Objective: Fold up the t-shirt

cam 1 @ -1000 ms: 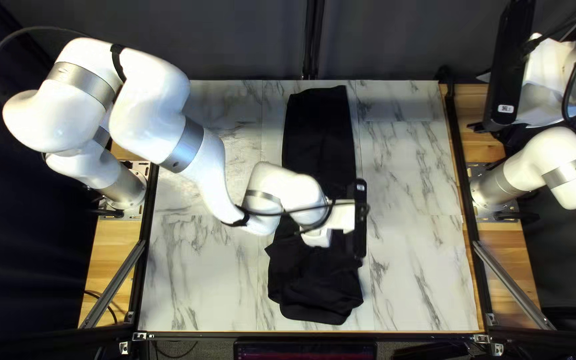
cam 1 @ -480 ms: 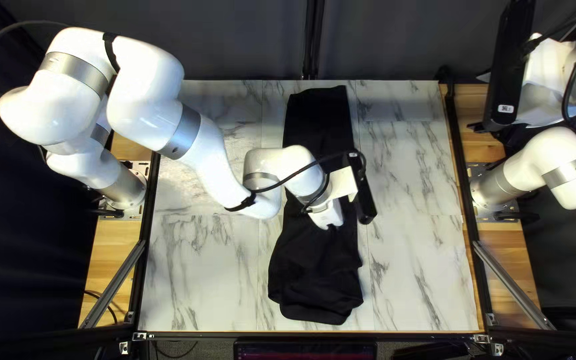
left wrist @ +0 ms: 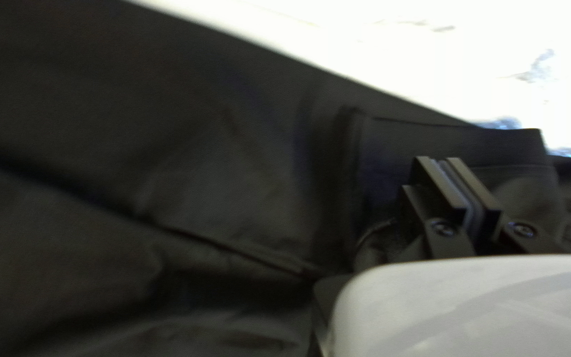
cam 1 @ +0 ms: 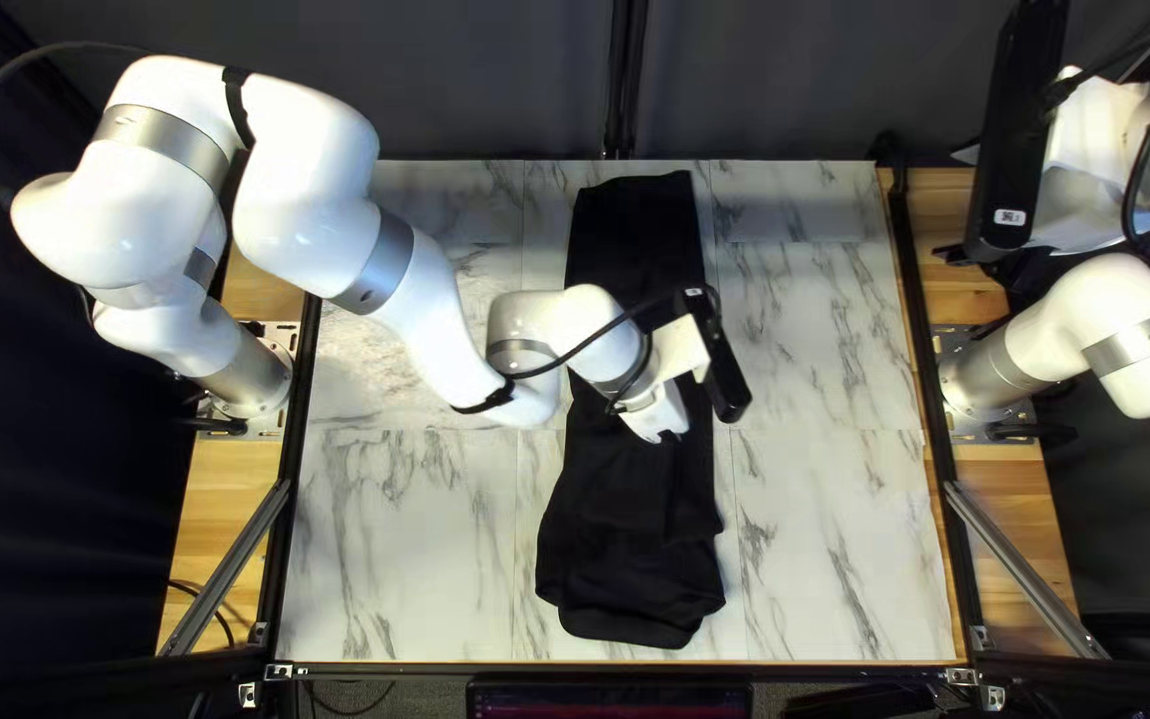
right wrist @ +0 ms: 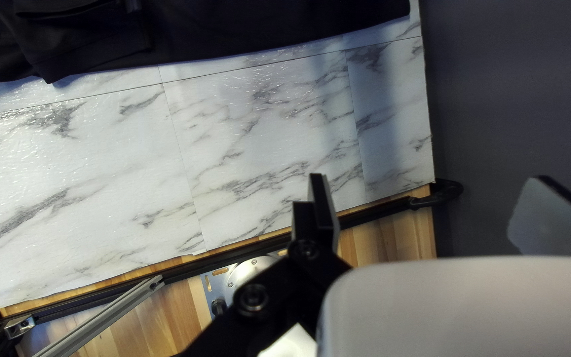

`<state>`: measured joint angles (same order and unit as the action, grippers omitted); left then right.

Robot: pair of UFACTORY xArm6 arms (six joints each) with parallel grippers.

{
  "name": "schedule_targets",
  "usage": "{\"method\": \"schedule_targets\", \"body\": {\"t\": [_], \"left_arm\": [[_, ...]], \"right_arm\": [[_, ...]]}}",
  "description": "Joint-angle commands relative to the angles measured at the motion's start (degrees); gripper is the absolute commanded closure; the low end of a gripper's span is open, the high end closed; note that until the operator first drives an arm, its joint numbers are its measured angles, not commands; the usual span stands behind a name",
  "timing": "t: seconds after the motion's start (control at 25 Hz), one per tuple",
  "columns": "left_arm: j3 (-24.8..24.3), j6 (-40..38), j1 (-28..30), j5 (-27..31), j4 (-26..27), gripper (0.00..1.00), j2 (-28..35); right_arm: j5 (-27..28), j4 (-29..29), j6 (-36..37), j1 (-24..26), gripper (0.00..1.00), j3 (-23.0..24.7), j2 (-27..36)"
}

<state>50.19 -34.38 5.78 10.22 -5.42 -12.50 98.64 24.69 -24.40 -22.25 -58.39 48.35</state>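
A black t-shirt (cam 1: 639, 513) lies as a long narrow strip down the middle of the table, with layered folds at its near end. Over its middle is my left gripper (cam 1: 667, 436). In the left wrist view the left gripper (left wrist: 441, 160) has its fingers together above dark cloth (left wrist: 232, 178), with no cloth visible between them. My right gripper (cam 1: 960, 204) is raised at the table's right edge, away from the shirt. In the right wrist view, the right gripper (right wrist: 430, 177) has its fingers spread wide with nothing between them; the shirt (right wrist: 232, 30) lies far ahead.
Marble-patterned table surface (cam 1: 835, 533) shows on both sides of the shirt. Black rails (cam 1: 944, 466) run along the table's sides, and a dark curtain (cam 1: 495, 80) hangs behind. My left arm reaches across the table's left half.
My left gripper has moved toward the far edge and slightly right, and its wrist has turned. The shirt corner that stuck out on the left near the near end no longer does. My right arm has stayed still.
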Motion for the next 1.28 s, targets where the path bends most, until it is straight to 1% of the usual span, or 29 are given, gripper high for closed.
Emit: {"method": "schedule_targets", "body": {"t": [0.04, 0.16, 0.24, 0.32, 0.36, 0.4, 0.52, 0.56, 0.6, 0.64, 0.72, 0.76, 0.84, 0.92, 0.96, 1.0, 1.04, 1.08, 1.12, 1.16, 1.2, 1.28], "left_arm": [[-3.8, -8.7, -0.7, -0.4, -8.0, 1.0, 3.2], [-5.7, -16.2, -0.9, -1.4, -15.3, 1.0, 4.4], [-7.3, -24.1, -1.0, -3.0, -23.6, 1.0, 5.4], [-8.1, -33.2, -1.0, -4.3, -33.9, 1.0, 5.8], [-8.2, -36.5, -1.0, -4.6, -37.6, 1.0, 5.8], [-8.3, -42.7, -0.9, -4.9, -44.9, 0.99, 5.7], [-9.1, -55.1, -0.6, -5.6, -59.5, 0.99, 6.2], [-9.4, -57.3, -0.5, -5.7, -62.0, 0.99, 6.5], [-9.9, -60.7, -0.1, -5.8, -66.1, 0.99, 6.8], [-10.5, -62.3, 0.5, -5.7, -68.2, 0.99, 7.2], [-11.7, -62.8, 1.0, -5.8, -70.1, 0.99, 8.0], [-12.2, -62.5, 1.1, -5.8, -70.2, 0.98, 8.2], [-14.7, -59.6, 0.9, -6.0, -69.0, 0.98, 9.9], [-16.4, -53.6, 0.8, -6.1, -64.1, 0.94, 11.0], [-17.0, -50.0, 1.0, -5.9, -60.7, 0.79, 11.4], [-18.0, -40.2, 2.0, -5.2, -51.2, 0.35, 12.1], [-18.3, -32.4, 3.1, -4.2, -43.5, 0.35, 12.3], [-18.1, -26.3, 4.1, -3.0, -37.5, 0.0, 12.3], [-17.3, -21.2, 5.3, -1.2, -32.3, 0.0, 12.2], [-16.7, -18.4, 5.9, -0.1, -29.5, 0.0, 12.1], [-15.4, -13.7, 6.9, 1.9, -24.8, 0.0, 11.8], [-13.5, -9.1, 7.8, 4.4, -20.6, 0.0, 11.9]], "right_arm": [[0.0, 0.0, 0.0, 0.0, 0.0, 0.0, 0.0], [0.0, 0.0, 0.0, 0.0, 0.0, 0.0, 0.0], [0.0, 0.0, 0.0, 0.0, 0.0, 0.0, 0.0], [0.0, 0.0, 0.0, 0.0, 0.0, 0.0, 0.0], [0.0, 0.0, 0.0, 0.0, 0.0, 0.0, 0.0], [0.0, 0.0, 0.0, 0.0, 0.0, 0.0, 0.0], [0.0, 0.0, 0.0, 0.0, 0.0, 0.0, 0.0], [0.0, 0.0, 0.0, 0.0, 0.0, 0.0, 0.0], [0.0, 0.0, 0.0, 0.0, 0.0, 0.0, 0.0], [0.0, 0.0, 0.0, 0.0, 0.0, 0.0, 0.0], [0.0, 0.0, 0.0, 0.0, 0.0, 0.0, 0.0], [0.0, 0.0, 0.0, 0.0, 0.0, 0.0, 0.0], [0.0, 0.0, 0.0, 0.0, 0.0, 0.0, 0.0], [0.0, 0.0, 0.0, 0.0, 0.0, 0.0, 0.0], [0.0, 0.0, 0.0, 0.0, 0.0, 0.0, 0.0], [0.0, 0.0, 0.0, 0.0, 0.0, 0.0, 0.0], [0.0, 0.0, 0.0, 0.0, 0.0, 0.0, 0.0], [0.0, 0.0, 0.0, 0.0, 0.0, 0.0, 0.0], [0.0, 0.0, 0.0, 0.0, 0.0, 0.0, 0.0], [0.0, 0.0, 0.0, 0.0, 0.0, 0.0, 0.0], [0.0, 0.0, 0.0, 0.0, 0.0, 0.0, 0.0], [0.0, 0.0, 0.0, 0.0, 0.0, 0.0, 0.0]]}}
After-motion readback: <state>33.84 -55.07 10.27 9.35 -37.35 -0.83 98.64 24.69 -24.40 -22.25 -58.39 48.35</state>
